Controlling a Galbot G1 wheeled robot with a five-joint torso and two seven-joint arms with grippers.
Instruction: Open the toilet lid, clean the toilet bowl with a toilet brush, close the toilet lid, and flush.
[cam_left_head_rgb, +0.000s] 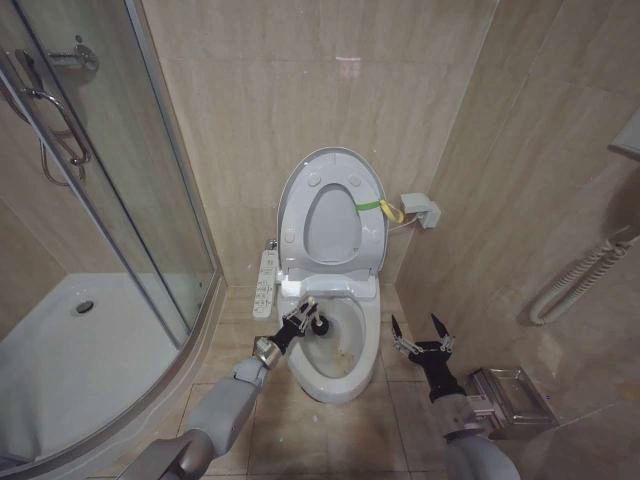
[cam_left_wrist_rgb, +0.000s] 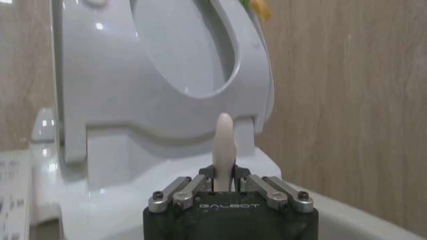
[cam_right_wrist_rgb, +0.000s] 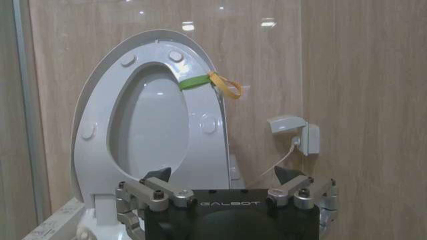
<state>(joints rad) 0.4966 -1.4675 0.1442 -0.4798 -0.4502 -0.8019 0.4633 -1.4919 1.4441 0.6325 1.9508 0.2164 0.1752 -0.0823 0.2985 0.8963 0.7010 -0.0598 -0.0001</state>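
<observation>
The toilet lid (cam_left_head_rgb: 331, 215) is glossy white with a yellow-green strap (cam_left_head_rgb: 378, 208); the toilet bowl (cam_left_head_rgb: 335, 352) is white, stained brownish inside; the wall tiles (cam_left_head_rgb: 260, 90) are beige.

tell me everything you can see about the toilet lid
The lid is a glossy white plastic oval, raised upright against the tiled wall behind the bowl. The seat ring stands folded up against its inner face, showing round bumpers. A green strap with a yellow loop wraps one edge, on the robot's right. Neither tool touches it: the left tool holds the brush over the bowl, the right tool hangs open beside the toilet.
</observation>
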